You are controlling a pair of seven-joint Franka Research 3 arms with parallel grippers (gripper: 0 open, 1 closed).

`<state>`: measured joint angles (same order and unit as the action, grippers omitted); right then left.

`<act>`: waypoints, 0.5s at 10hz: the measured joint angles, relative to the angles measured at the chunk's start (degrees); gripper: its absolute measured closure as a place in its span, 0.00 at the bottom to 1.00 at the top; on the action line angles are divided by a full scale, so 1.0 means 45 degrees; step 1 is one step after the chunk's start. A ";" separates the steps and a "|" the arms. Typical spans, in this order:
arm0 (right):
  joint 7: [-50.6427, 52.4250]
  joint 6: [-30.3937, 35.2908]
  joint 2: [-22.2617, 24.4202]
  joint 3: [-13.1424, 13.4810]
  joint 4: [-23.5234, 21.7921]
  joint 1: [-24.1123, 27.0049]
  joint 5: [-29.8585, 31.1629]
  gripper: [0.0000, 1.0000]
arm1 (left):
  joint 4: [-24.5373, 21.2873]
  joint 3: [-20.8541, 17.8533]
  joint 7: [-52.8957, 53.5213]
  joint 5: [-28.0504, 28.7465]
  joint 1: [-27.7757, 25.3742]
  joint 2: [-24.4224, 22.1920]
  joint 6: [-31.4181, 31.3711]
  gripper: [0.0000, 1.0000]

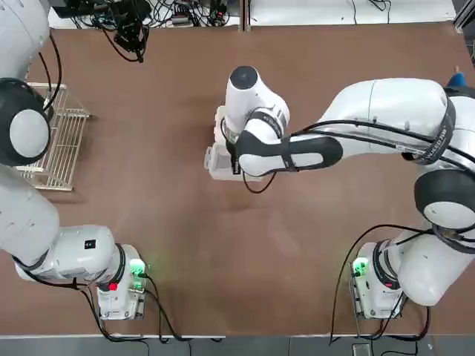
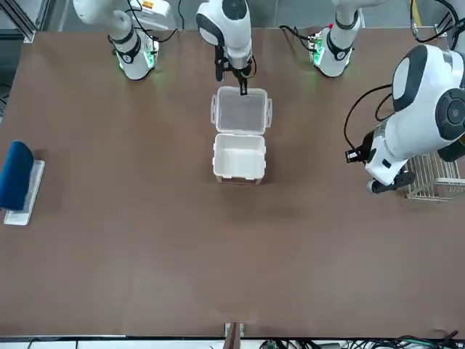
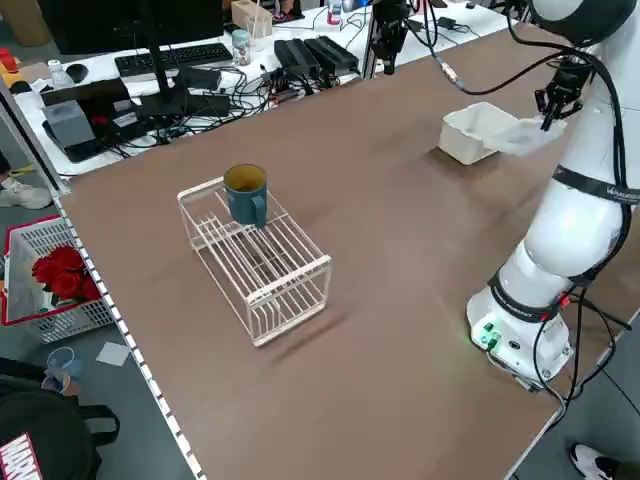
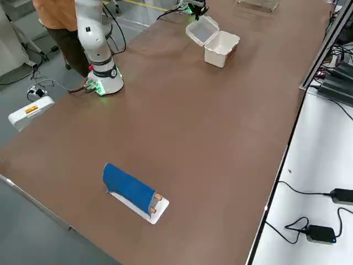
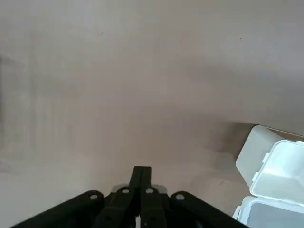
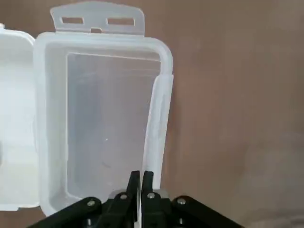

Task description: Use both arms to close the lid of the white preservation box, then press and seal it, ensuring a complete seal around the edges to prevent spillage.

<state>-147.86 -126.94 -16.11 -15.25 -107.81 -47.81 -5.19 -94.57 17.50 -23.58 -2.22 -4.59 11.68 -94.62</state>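
- Two joined parts make up the thing: the box (image 2: 239, 160) stands open at mid-table, and the lid (image 2: 241, 113) lies flung back flat from the box's hinge edge, on the side toward the arm bases.
- Thin translucent plastic: I judge it light, a little springy and slick, likely to skid if pushed from one side only.
- The right gripper (image 6: 141, 178) hangs over the lid's outer edge, fingers pinched on the thin flap there.
- The left gripper (image 5: 141, 173) is well away from the box, near the wire rack (image 1: 56, 137), fingers clenched and empty.
- Best hold, I judge: lift the lid by its free rim or by the tab (image 6: 97, 20), steady the box wall, then press along every edge.
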 joint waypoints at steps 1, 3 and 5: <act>0.0038 0.0091 0.0073 0.0076 0.0097 0.0017 -0.0093 0.95 | 0.0004 0.0000 0.0000 0.0000 0.0000 0.0000 0.0000 0.96; 0.0185 0.0261 0.0219 0.0278 0.0348 0.0053 -0.0261 0.96 | 0.0013 -0.0009 0.0000 0.0000 -0.0002 0.0000 0.0000 0.96; 0.0471 0.0575 0.0283 0.0642 0.0832 0.0128 -0.0479 0.96 | 0.0063 -0.0033 0.0000 0.0000 -0.0010 0.0000 0.0000 0.96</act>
<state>-145.74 -124.36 -14.84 -12.36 -104.07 -47.23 -7.35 -94.28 17.35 -23.58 -2.22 -4.64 11.68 -94.62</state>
